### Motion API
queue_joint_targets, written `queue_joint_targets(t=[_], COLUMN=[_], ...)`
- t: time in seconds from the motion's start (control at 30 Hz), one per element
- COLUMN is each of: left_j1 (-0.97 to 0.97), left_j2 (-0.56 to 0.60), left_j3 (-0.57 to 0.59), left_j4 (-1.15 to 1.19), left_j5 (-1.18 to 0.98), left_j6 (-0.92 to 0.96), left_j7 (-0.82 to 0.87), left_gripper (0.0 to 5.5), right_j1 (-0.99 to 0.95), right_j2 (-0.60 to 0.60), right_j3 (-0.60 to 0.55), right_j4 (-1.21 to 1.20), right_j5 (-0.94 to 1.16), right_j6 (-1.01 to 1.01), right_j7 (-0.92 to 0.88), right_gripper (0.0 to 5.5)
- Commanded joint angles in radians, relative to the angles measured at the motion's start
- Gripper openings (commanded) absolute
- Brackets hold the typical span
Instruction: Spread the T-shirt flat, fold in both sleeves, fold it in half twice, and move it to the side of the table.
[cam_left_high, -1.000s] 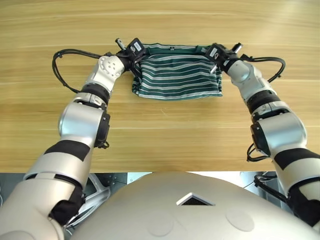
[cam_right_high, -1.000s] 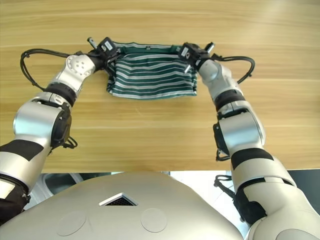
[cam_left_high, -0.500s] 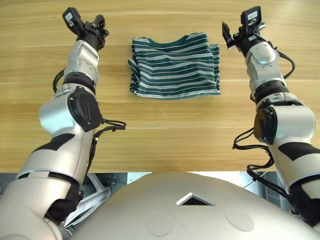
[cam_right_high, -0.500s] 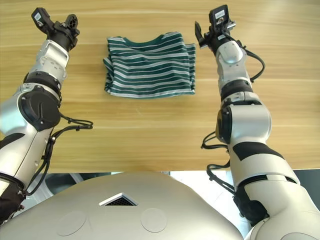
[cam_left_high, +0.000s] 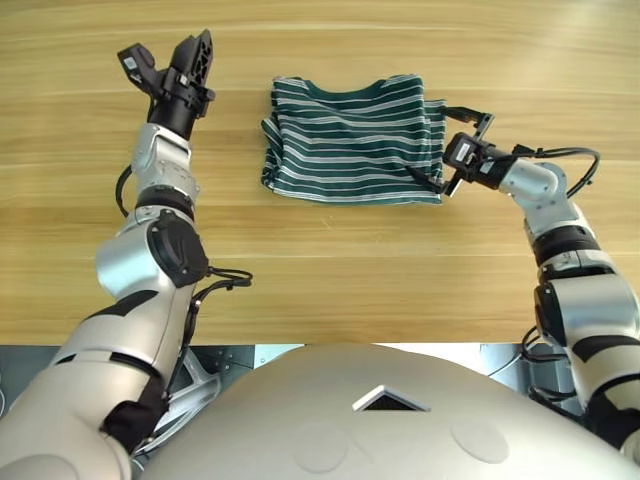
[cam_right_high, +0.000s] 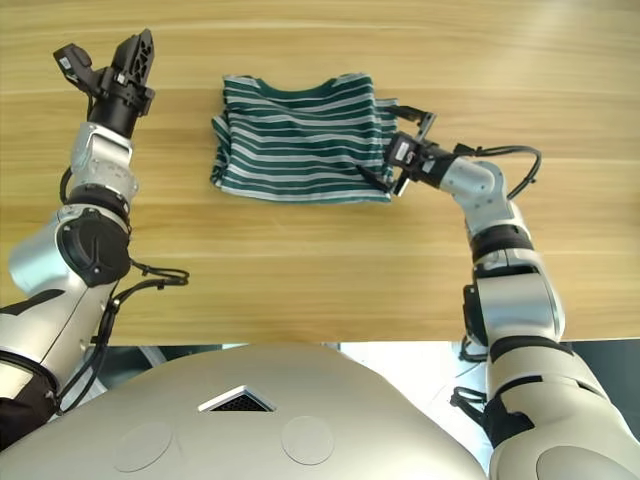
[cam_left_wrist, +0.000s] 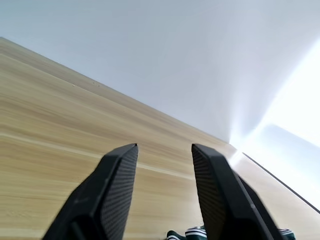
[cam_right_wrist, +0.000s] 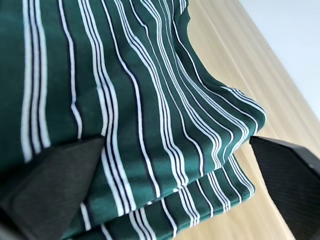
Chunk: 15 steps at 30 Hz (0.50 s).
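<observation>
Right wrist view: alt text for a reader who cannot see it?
A folded green T-shirt with white stripes lies on a wooden table. The open right end effector has a finger at each side of its layered corner.

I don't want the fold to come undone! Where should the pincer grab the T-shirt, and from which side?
Probably the T-shirt is best taken by its right edge, coming in low from the robot's right. The folded layers lie stacked there, so one pinch could catch them all, and the right pincer already sits open at that edge.
</observation>
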Motion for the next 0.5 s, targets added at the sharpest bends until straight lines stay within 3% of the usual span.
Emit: queue_joint_targets(t=[0.03, 0.07, 0.2, 0.3, 0.4, 0.5], left_j1=[0.018, 0.018, 0.025, 0.029, 0.032, 0.037], left_j2=[0.004, 0.003, 0.004, 0.002, -0.002, -0.006], left_j3=[-0.016, -0.016, -0.025, -0.028, -0.029, -0.035], left_j4=[-0.009, -0.009, -0.010, -0.008, -0.006, -0.006], left_j5=[-0.002, -0.006, -0.006, -0.005, -0.005, -0.002], left_j6=[-0.027, -0.029, -0.040, -0.042, -0.041, -0.045], left_j7=[0.006, 0.007, 0.016, 0.023, 0.028, 0.028], left_gripper=[2.00, 2.00, 2.00, 2.00, 2.00, 2.00], right_j1=[0.116, 0.142, 0.380, 0.482, 0.508, 0.440], right_j2=[-0.024, -0.026, -0.144, -0.220, -0.225, -0.179], right_j3=[0.077, 0.093, 0.146, 0.172, 0.176, 0.135], right_j4=[-0.038, -0.070, -0.698, -1.040, -1.190, -1.151], right_j5=[-0.055, -0.051, 0.498, 0.736, 0.848, 0.830], right_j6=[0.022, 0.013, 0.011, 0.034, 0.063, 0.133], right_j7=[0.068, 0.087, 0.402, 0.496, 0.544, 0.530], right_gripper=[5.38, 5.38, 5.38, 5.38, 5.38, 5.38])
